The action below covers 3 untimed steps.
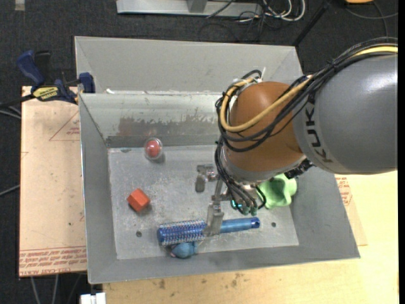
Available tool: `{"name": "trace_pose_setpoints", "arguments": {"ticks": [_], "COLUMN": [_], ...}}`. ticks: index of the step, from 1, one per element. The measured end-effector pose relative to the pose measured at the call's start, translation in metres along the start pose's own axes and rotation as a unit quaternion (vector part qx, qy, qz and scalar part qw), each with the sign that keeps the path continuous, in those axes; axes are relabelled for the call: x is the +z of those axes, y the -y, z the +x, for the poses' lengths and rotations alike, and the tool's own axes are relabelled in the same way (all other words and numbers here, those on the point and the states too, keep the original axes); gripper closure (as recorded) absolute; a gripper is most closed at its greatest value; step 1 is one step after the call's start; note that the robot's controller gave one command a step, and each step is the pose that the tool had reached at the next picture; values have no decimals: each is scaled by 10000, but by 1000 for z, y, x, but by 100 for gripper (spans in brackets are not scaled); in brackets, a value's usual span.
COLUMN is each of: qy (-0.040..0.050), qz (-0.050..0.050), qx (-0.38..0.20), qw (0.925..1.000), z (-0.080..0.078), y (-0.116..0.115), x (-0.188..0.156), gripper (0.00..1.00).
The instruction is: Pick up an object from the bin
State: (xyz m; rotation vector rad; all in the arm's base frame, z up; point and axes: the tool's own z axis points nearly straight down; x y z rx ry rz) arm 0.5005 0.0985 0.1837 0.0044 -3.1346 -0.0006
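Note:
My gripper [209, 199] hangs low over the middle of the bin floor, open, with nothing between its fingers. The nearer fingertip [215, 220] stands at the neck of a blue hairbrush [190, 231], which lies flat along the bin's front with its bristle head to the left and its handle to the right. The farther fingertip [203, 177] is over bare floor behind the brush. A small teal ball [185, 251] lies just in front of the brush head.
A green crumpled thing [280, 192] lies to the right, partly under the arm's orange cover. An orange cube [138, 201] sits at the left. A red ball [153, 148] rests by the back wall.

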Motion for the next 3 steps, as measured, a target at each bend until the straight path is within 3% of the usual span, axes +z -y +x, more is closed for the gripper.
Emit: {"name": "trace_pose_setpoints", "arguments": {"ticks": [1,2,3], "qy": [70,39,85], "qz": [4,1,3], "qx": [-2151,-2150,-2241], "qw": [9766,9766,9745], "z": [2,4,-8], "y": [20,20,-13], "x": [113,114,-35], "gripper": [0,100,100]}}
